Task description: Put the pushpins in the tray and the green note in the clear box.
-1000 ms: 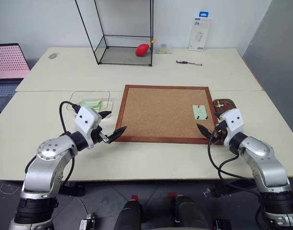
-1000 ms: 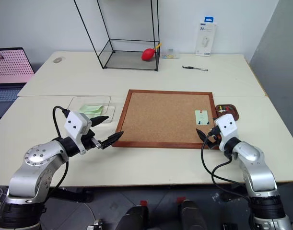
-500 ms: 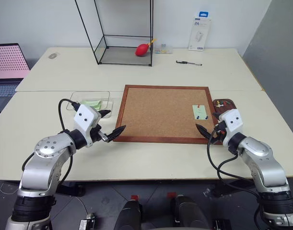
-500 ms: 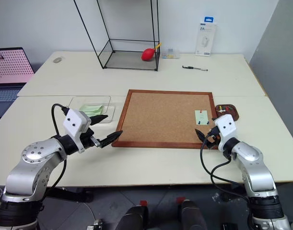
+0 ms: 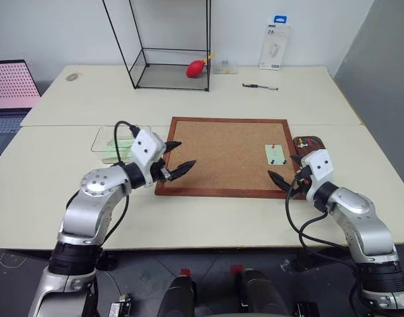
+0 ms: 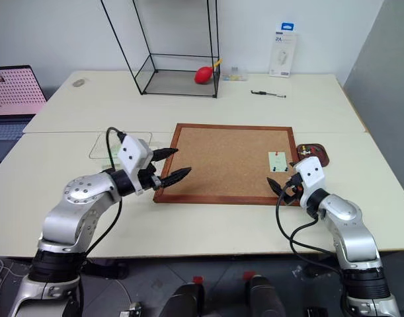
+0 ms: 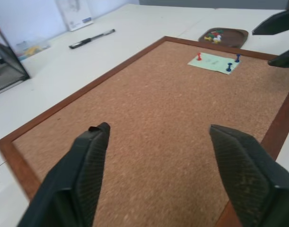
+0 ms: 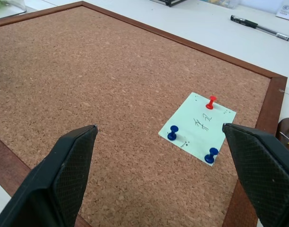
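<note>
From the head camera I see the cork board point(image 5: 225, 155) lying flat on the pale table point(image 5: 208, 211), its wooden frame point(image 5: 221, 193) running long side to side. The green note point(image 5: 276, 154) sits at the board's right end, pinned by three pushpins. My right gripper point(image 5: 285, 170) hovers just beside that corner with its fingers spread, pointing in toward the note, so it is plainly the nearer arm. My left gripper point(image 5: 178, 155) is over the board's opposite edge, well apart from the note, fingers also parted. The tray point(image 5: 308, 142), a small dark brown dish with rounded corners, rests on the table just past the board's right frame, near the right gripper. The clear box point(image 5: 112, 137) lies on the table left of the board, partly behind my left arm, with green paper already inside.

From the left wrist, the rough cork grain stretches ahead between two black textured fingers; the note, a red pin point(image 7: 199, 56) and the tray show far across the board.

From the right wrist, the note is a thin, flat pale square with small handwriting, lying ahead between the open fingers. The red pin point(image 8: 211, 101) holds its far corner and two blue pins point(image 8: 173, 133) point(image 8: 211, 155) its near edge. I judge the pins, with their smooth waisted plastic heads, must come out first.
</note>
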Action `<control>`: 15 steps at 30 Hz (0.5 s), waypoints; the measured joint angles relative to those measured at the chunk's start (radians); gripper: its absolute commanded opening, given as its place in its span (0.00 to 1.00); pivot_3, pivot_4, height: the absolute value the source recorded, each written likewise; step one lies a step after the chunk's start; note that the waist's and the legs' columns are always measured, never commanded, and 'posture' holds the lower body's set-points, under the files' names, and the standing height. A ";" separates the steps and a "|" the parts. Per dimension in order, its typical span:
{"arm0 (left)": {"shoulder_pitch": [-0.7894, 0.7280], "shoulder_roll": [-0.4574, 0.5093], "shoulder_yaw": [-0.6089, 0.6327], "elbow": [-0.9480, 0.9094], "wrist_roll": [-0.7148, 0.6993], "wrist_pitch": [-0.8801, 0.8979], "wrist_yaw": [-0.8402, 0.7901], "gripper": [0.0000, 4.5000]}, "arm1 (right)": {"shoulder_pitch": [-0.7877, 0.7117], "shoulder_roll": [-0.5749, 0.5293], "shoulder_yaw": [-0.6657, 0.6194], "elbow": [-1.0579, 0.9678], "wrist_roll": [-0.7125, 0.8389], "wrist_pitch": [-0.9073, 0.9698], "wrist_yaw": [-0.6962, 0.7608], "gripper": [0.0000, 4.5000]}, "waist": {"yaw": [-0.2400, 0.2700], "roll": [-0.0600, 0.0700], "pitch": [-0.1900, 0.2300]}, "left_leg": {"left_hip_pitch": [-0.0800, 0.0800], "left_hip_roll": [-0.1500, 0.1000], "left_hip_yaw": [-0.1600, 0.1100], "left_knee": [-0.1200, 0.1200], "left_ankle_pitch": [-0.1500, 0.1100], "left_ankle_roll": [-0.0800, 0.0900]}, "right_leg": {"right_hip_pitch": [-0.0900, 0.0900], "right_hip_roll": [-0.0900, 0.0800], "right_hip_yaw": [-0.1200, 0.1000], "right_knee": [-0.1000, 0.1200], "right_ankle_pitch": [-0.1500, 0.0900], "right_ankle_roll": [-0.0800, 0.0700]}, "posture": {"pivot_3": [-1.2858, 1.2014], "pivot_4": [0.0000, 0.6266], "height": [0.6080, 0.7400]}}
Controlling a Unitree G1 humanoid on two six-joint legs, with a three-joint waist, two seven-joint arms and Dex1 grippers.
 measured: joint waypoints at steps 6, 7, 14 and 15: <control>-0.114 -0.072 -0.107 0.112 0.050 -0.008 -0.024 0.36 | 0.006 0.016 0.002 -0.016 0.011 0.001 -0.001 1.00 | -0.001 0.000 0.000 | 0.000 0.000 0.000 0.000 0.000 0.000 | 0.000 0.000 0.000 0.000 0.000 0.000 | 0.52 0.24 1.00; -0.138 -0.093 -0.125 0.149 0.065 -0.023 -0.026 0.32 | 0.012 0.016 0.000 -0.023 0.013 0.002 -0.001 1.00 | -0.001 0.000 0.000 | 0.000 0.000 0.000 0.000 0.000 0.000 | 0.000 0.000 0.000 0.000 0.000 0.000 | 0.52 0.24 1.00; -0.210 -0.203 -0.186 0.351 0.129 -0.133 -0.028 0.04 | 0.013 0.020 0.000 -0.032 0.034 0.026 -0.005 1.00 | -0.002 0.000 0.000 | 0.000 0.000 0.000 0.001 0.000 0.000 | 0.000 0.000 0.001 0.000 0.001 0.000 | 0.52 0.24 1.00; -0.220 -0.223 -0.194 0.389 0.137 -0.145 -0.032 0.01 | 0.012 0.021 0.001 -0.032 0.035 0.033 -0.007 1.00 | -0.001 0.000 0.000 | 0.000 0.000 0.000 0.001 0.000 0.000 | 0.000 0.000 0.000 0.000 0.001 0.000 | 0.52 0.24 1.00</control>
